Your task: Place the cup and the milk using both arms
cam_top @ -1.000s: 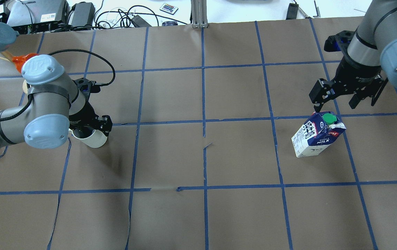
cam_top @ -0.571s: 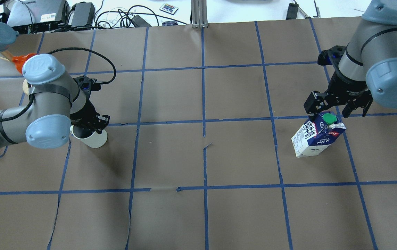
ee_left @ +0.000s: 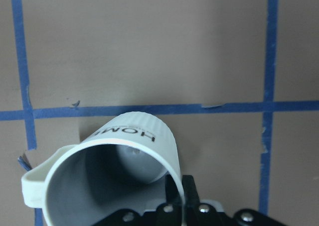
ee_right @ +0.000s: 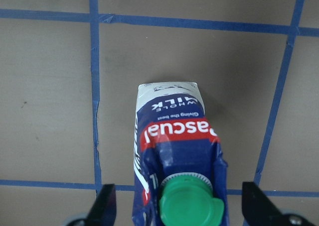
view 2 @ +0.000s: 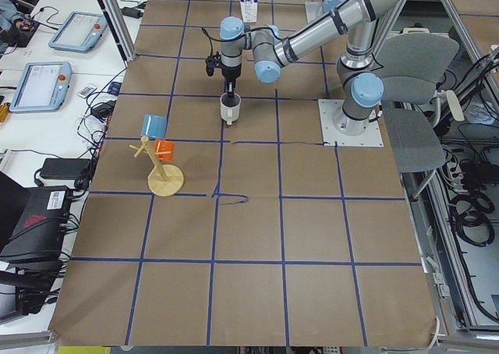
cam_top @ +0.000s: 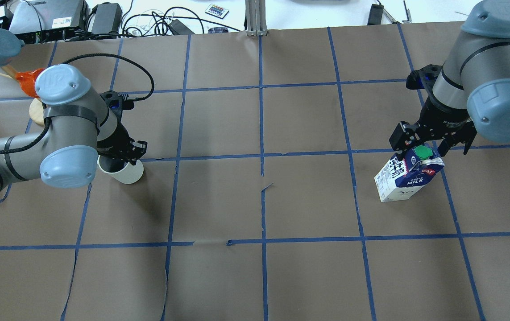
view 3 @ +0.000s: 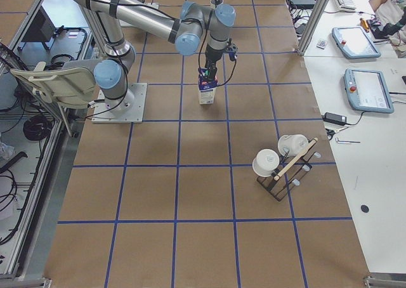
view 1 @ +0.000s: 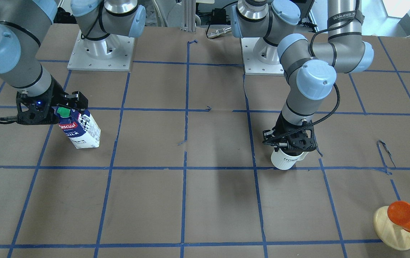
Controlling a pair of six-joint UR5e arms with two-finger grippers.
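My left gripper [cam_top: 123, 152] is clamped on the HOME mug [cam_top: 126, 174] rim, one finger inside, ready to lift. My right gripper [cam_top: 423, 143] is spread, straddling the Pascual milk carton [cam_top: 401, 180], which stands upright on the table [cam_top: 308, 200], ungripped.

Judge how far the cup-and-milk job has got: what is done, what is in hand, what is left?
Done: the approaches and the grip on the cup; nothing looks placed. In hand: the left gripper has its jaws shut on the rim of the cup; the right gripper straddles the top of the milk, jaws open and clear of it. Left: close on the milk, then carry and set down both.
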